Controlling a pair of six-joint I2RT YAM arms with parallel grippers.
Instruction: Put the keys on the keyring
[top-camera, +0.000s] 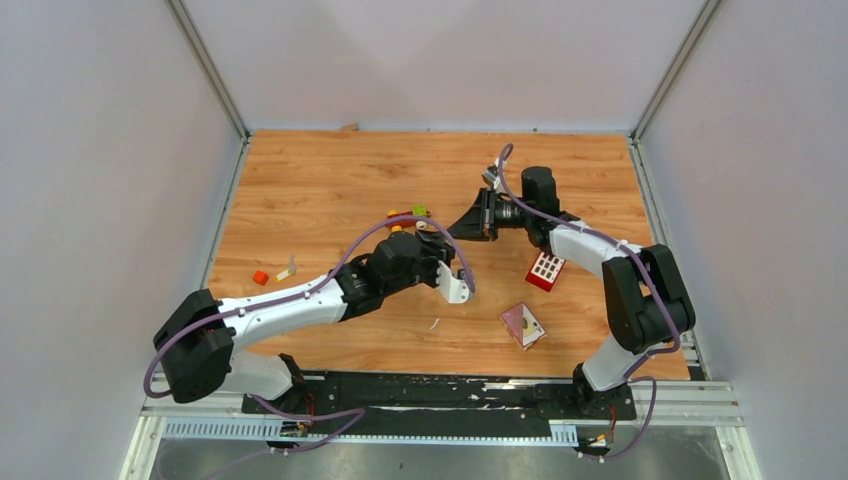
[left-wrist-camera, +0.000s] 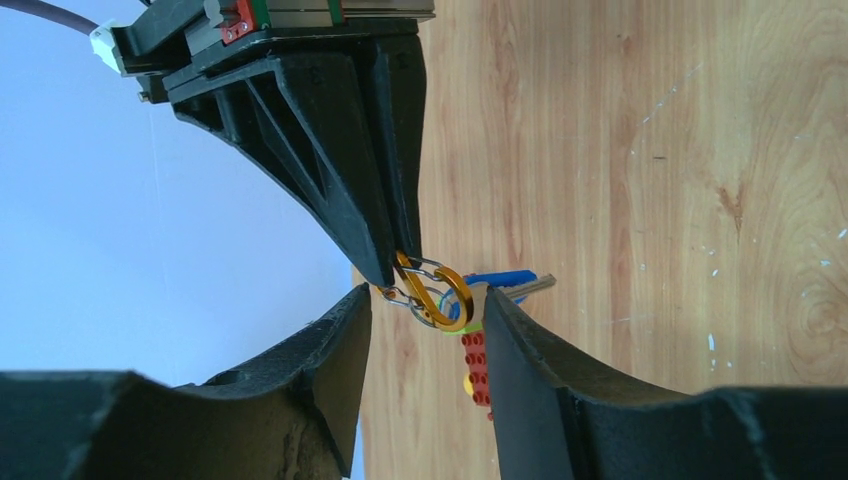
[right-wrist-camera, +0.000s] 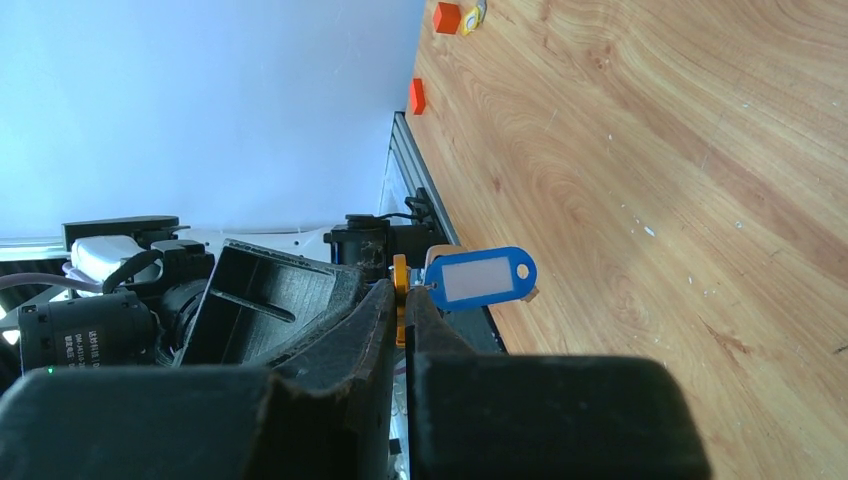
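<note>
Where right tool (right-wrist-camera: 402, 300) pinches: one keyring (left-wrist-camera: 463, 300).

You're running a robot lab test cell; plain white panels (top-camera: 100, 150) wall off the space left of your left pincer (top-camera: 440, 245), right of your right pincer (top-camera: 465, 226) and beyond both; aluminium posts (top-camera: 205, 65) join them; beneath the pincers, a wood-grain tabletop (top-camera: 330, 170); behind them, slotted rails (top-camera: 690, 398).
</note>
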